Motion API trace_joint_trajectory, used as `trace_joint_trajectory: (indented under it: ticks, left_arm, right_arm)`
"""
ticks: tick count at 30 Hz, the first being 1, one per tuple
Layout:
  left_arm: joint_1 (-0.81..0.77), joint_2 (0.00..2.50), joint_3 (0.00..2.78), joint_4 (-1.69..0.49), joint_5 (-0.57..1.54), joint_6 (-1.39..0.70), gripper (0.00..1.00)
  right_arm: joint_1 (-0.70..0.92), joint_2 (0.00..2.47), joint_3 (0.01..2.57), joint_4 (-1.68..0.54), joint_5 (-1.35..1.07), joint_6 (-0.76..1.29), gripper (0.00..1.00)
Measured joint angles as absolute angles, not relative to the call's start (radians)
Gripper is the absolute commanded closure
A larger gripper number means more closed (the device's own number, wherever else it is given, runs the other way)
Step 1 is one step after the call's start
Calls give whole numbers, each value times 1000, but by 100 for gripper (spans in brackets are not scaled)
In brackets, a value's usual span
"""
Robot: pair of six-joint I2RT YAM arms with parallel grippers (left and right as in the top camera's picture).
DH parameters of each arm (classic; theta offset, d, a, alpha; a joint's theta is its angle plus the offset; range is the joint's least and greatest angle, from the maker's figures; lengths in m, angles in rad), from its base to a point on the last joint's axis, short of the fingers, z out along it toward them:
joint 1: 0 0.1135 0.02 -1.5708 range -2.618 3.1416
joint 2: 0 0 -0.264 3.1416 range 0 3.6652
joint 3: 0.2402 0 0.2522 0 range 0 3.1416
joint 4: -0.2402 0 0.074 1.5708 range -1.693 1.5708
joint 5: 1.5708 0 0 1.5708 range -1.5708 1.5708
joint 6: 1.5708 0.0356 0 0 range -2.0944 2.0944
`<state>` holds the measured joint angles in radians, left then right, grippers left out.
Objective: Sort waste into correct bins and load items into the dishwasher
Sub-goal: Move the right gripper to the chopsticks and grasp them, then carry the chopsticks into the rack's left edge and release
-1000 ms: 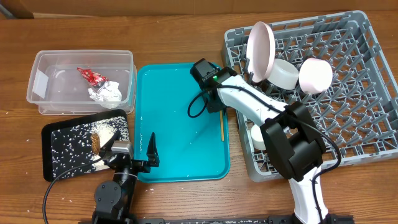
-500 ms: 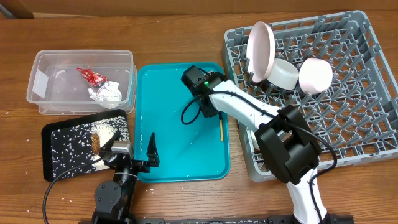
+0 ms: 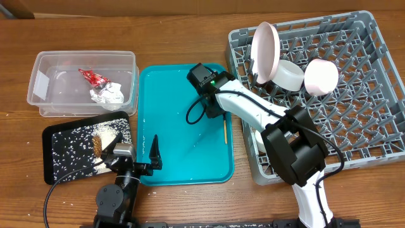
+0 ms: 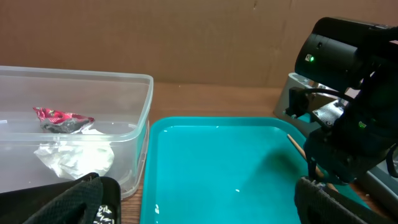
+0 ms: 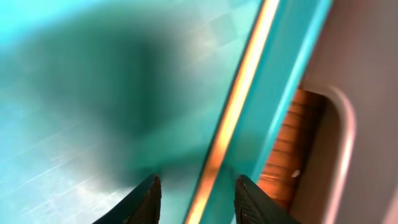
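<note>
One wooden chopstick [image 3: 225, 130] lies along the right edge of the teal tray [image 3: 183, 158]. My right gripper [image 5: 200, 200] is open low over it, and the chopstick [image 5: 233, 118] runs between the two fingers without touching either. My left gripper [image 3: 136, 155] rests wide open and empty at the tray's front left corner. The clear tub [image 3: 82, 56] holds the red wrapper [image 3: 93, 77] and the white napkin [image 3: 109, 95]. Food scraps [image 3: 98, 142] lie on the black tray [image 3: 60, 161]. In the grey dish rack [image 3: 373, 126] a plate [image 3: 266, 44] and two bowls [image 3: 288, 75] stand on edge.
The rack's grey wall [image 5: 367, 112] rises just right of the teal tray's rim, with a strip of wooden table between them. From the left wrist view the right arm's black wrist [image 4: 348, 74] stands over the tray's far right corner. A white dish [image 3: 261, 140] sits in the rack under the right arm.
The right arm's wrist has shifted a little to the left over the teal tray. The left arm and everything else are where they were.
</note>
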<state>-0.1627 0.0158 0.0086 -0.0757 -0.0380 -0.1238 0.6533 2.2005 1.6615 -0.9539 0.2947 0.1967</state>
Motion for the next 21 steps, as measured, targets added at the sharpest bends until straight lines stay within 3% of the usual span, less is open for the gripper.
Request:
trace_joint_trajectory:
  ticks: [3,6,7,8,9,21]
  left_arm:
    - [-163,16,9,-76,-38,-124,0]
    - [-163,16,9,-76,-38,-124,0]
    - [-163,16,9,-76,-38,-124,0]
    - [-163,16,9,-76,-38,-124,0]
    - [-163,16,9,-76,-38,-124,0]
    - [-163,16,9,-76,-38,-124,0]
  right_arm:
    - [653,2201,1658,-952,278,187,60]
    - [653,2200,1645,-949,263,184,71]
    - [654,2200,1645,-951,251,182,76]
    - [653,2200,1644,-953,237,174,89]
    - [653,2200,1643,-957,213,163,96]
    - [654,2194,1781,-1079,-99,132,96]
